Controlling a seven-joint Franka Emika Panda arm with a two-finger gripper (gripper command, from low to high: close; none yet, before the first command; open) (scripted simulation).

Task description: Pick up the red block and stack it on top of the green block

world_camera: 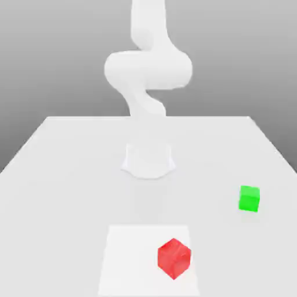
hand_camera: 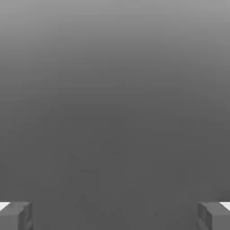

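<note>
The red block [world_camera: 174, 258] is sitting near the front edge of the table [world_camera: 58, 174], a bit toward the exterior view's right of the middle, and it's turned so one corner is pointing forward. It's resting on a paler square patch [world_camera: 127, 261] of the tabletop that's running right up to that front edge, and the block is taking up the patch's right-hand part.

Going big to small from here: the table is filling most of the exterior view, plain white, with a grey backdrop behind it. The arm [world_camera: 148, 69] is rising from a round base [world_camera: 148, 159] around the middle of the table, well back from both blocks, and it's folding into a thick white elbow before heading up out of the frame.

The green block [world_camera: 249, 198] is sitting close to the table's right edge, further back than the red one and well apart from it. It's looking squarer to the camera, not corner-on. Nothing is touching either block, and neither is stacked on anything.

The gripper [hand_camera: 115, 215] is showing up in the hand view as two grey fingertips [hand_camera: 15, 215] at opposite sides of the picture, so the jaws are standing wide apart with nothing between them, just flat grey behind. No bins, trays or other containers are in play here.
</note>
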